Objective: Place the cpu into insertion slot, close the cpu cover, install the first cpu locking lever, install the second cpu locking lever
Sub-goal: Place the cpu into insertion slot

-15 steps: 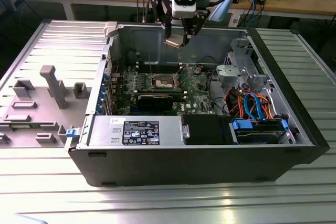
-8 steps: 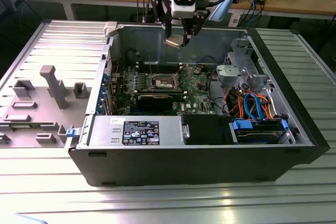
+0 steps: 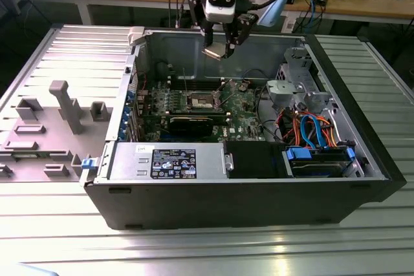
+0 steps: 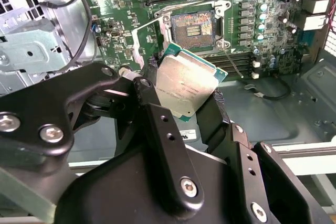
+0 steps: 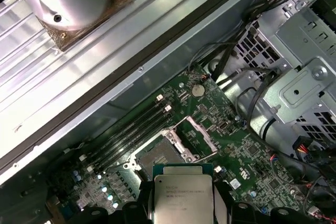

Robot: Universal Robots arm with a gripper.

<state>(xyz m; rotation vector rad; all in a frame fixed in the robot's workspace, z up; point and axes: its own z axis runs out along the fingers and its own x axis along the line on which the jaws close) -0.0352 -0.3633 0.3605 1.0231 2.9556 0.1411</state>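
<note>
Gripping the chip (image 4: 186,85) firmly, the end effector (image 3: 220,48) hovers above the open computer case (image 3: 259,198). In the exterior view the empty socket (image 3: 199,101) lies toward six o'clock of it, cover (image 4: 143,38) raised. Insertion, cover and both levers are not yet done.

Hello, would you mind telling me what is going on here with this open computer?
The arm's gripper is holding the cpu by its edges, in the air above the motherboard inside the open case. The insertion slot is empty, with its pin field exposed. The cpu cover stands swung open beside it. The chip has not yet been seated, and the cover is not yet closed.
</note>
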